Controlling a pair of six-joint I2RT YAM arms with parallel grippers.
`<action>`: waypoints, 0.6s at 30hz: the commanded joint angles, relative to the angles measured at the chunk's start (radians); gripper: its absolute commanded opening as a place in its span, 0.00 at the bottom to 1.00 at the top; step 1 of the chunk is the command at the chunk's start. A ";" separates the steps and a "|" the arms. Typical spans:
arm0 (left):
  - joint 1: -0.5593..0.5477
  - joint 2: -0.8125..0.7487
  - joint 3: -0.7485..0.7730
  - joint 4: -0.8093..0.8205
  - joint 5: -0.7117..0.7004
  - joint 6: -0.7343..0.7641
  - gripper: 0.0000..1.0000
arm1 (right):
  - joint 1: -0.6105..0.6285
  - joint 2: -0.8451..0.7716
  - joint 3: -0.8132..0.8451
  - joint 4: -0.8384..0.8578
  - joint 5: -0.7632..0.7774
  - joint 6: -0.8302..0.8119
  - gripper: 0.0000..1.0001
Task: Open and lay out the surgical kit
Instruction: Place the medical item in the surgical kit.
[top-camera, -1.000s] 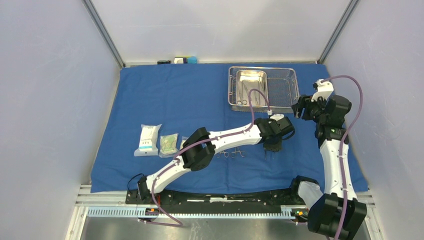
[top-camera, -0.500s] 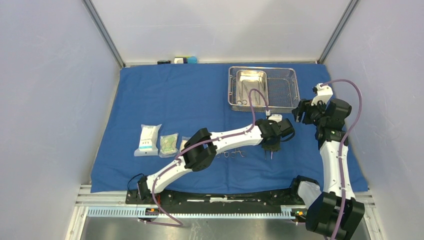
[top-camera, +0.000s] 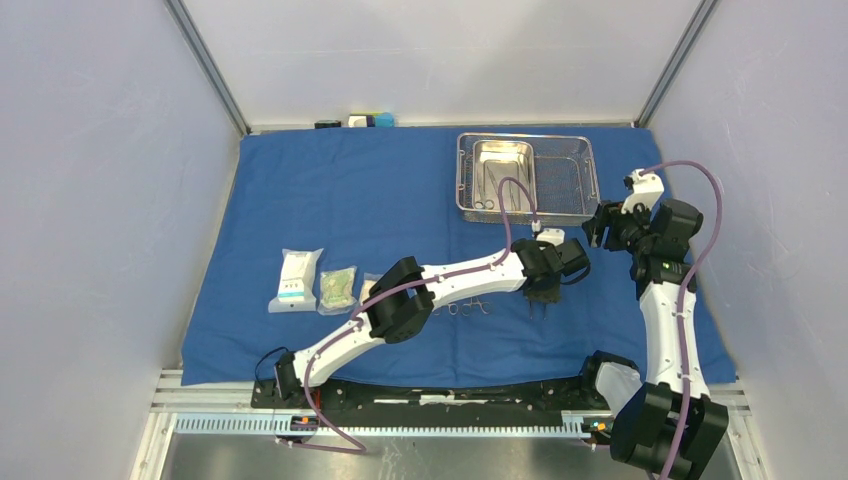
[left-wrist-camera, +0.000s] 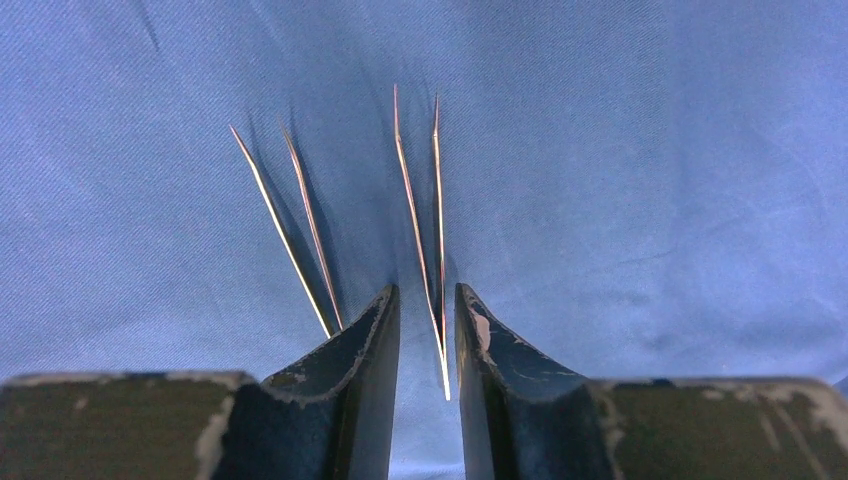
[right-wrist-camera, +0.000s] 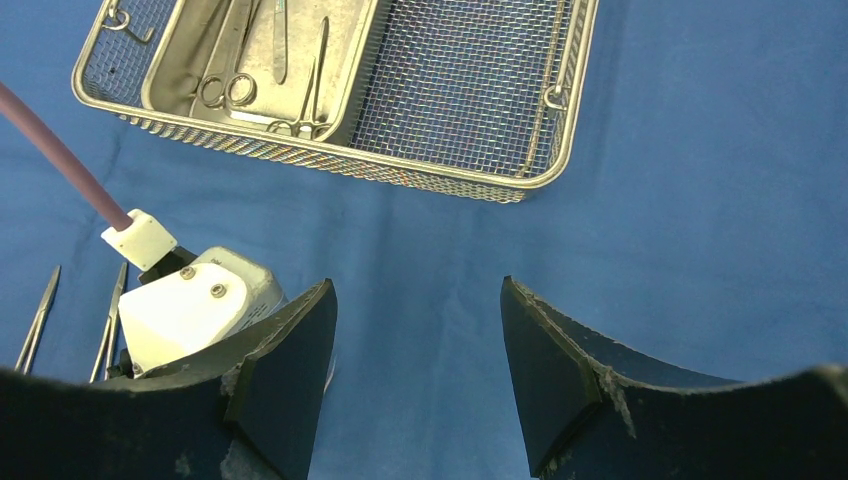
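Note:
The blue cloth wrap (top-camera: 350, 200) lies spread flat. At the back right stands the steel mesh tray (top-camera: 572, 180); its inner pan (top-camera: 500, 172) holds scissor-like instruments (right-wrist-camera: 235, 85). Three clear packets (top-camera: 297, 279) lie in a row at the left, the third half hidden by my left arm. More ringed instruments (top-camera: 466, 307) lie under that arm. My left gripper (left-wrist-camera: 426, 288) points down at the cloth, jaws slightly open astride one pair of tweezers (left-wrist-camera: 425, 210) lying flat; a second pair (left-wrist-camera: 290, 230) lies beside it. My right gripper (right-wrist-camera: 416, 282) hovers open over bare cloth near the tray's front edge.
Small items (top-camera: 365, 121) sit against the back wall beyond the cloth. Metal frame posts (top-camera: 205, 65) rise at both back corners. My left wrist housing (right-wrist-camera: 190, 305) and its purple cable (right-wrist-camera: 60, 160) are close beside my right gripper.
My left gripper's jaws have parted, letting go of the tweezers, which now lie on the cloth. My right gripper has drifted slightly toward the near side.

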 joint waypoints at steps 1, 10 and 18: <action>-0.010 -0.026 0.028 0.025 -0.052 0.024 0.35 | -0.007 -0.005 -0.009 0.029 -0.020 -0.014 0.68; -0.043 -0.129 0.003 0.075 -0.123 0.141 0.46 | -0.009 -0.004 0.049 -0.001 0.056 -0.049 0.69; -0.047 -0.305 -0.169 0.145 -0.234 0.251 0.54 | -0.012 0.081 0.204 0.012 0.108 -0.049 0.69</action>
